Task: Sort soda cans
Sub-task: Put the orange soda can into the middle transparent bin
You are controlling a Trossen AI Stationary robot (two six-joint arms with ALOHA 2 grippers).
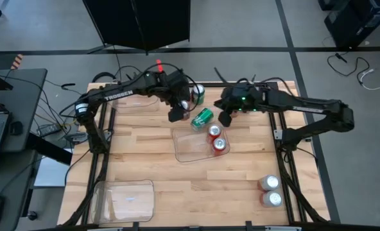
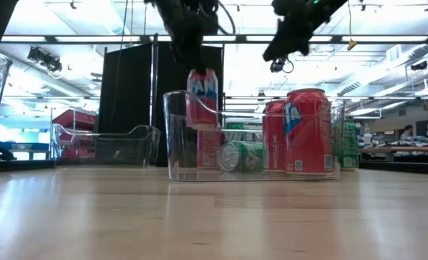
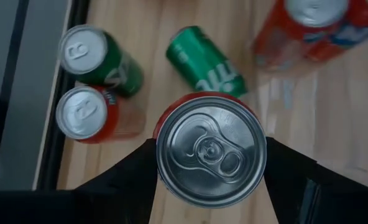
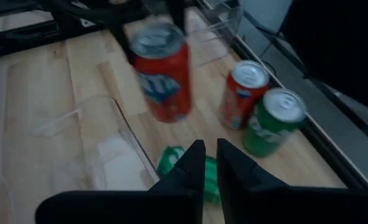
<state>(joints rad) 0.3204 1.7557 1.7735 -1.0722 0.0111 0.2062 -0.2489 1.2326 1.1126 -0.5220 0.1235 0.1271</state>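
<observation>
A red soda can (image 3: 210,149) hangs in the air with my left gripper (image 1: 177,109) shut on it, over the table's far middle. Below it an upright green can (image 3: 100,59) and an upright red can (image 3: 87,115) stand by the far edge, and a green can (image 1: 201,117) lies on its side. Two red cans (image 1: 217,138) stand upright in the clear centre tray (image 1: 187,151). My right gripper (image 4: 209,163) is shut and empty, raised above the lying green can (image 4: 171,162). My left gripper pinches the red can's side wall (image 3: 161,127) just under the top rim, one finger (image 3: 131,171) on each opposite side. The fingers slant down from above. The can stays upright, top up, lifted clear of the table (image 2: 202,97).
A second clear tray (image 1: 122,199) sits at the near left corner and a third (image 1: 135,99) at the far left. Two more cans (image 1: 270,191) stand upright near the right front corner. Bare wood lies across the table's near middle.
</observation>
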